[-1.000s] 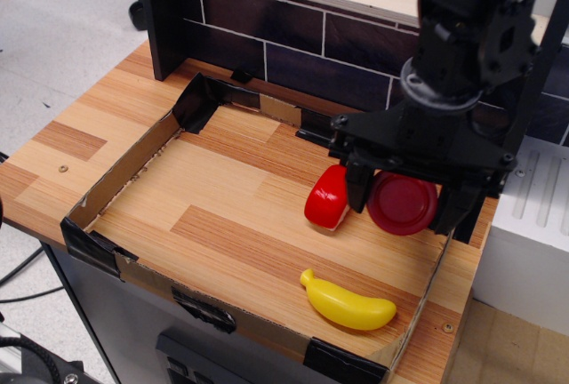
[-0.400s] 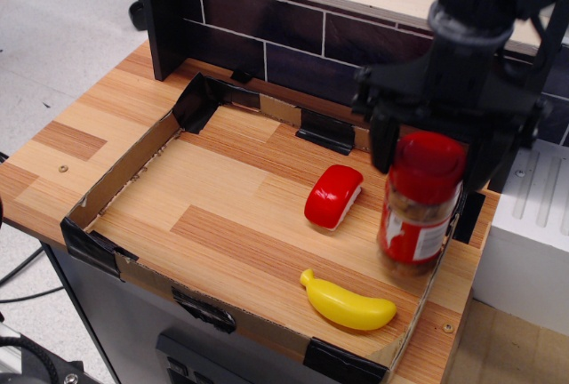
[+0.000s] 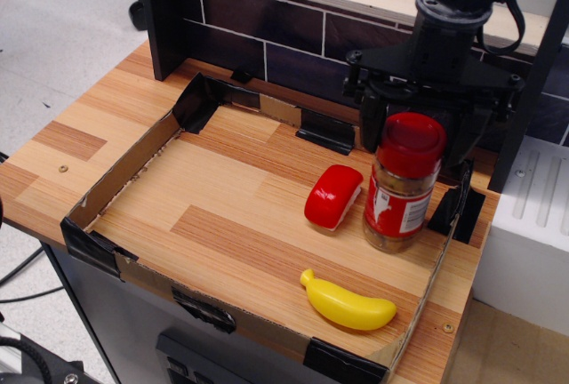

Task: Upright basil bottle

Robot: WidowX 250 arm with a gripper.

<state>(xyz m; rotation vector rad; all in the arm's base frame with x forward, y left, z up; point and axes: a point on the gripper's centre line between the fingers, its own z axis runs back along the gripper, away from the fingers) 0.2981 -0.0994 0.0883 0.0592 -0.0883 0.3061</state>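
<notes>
The basil bottle (image 3: pixel 402 197), a clear jar with a wide red cap, a red-and-white label and tan contents, stands upright on the tray floor at the right, close to the right wall. My black gripper (image 3: pixel 414 138) comes down from above and behind it. Its two fingers (image 3: pixel 371 135) flank the red cap on the left and right and look closed against it. The bottle's base appears to rest on the wood.
A small rounded red-and-white block (image 3: pixel 332 196) lies just left of the bottle. A yellow toy banana (image 3: pixel 348 303) lies near the front right. The low cardboard tray wall (image 3: pixel 124 175) rings the area. A dark tiled back panel (image 3: pixel 267 28) stands behind.
The bottle went from lying with its cap toward the camera, to held tilted, to standing upright on the floor slightly further left and back. The gripper moved with it.
</notes>
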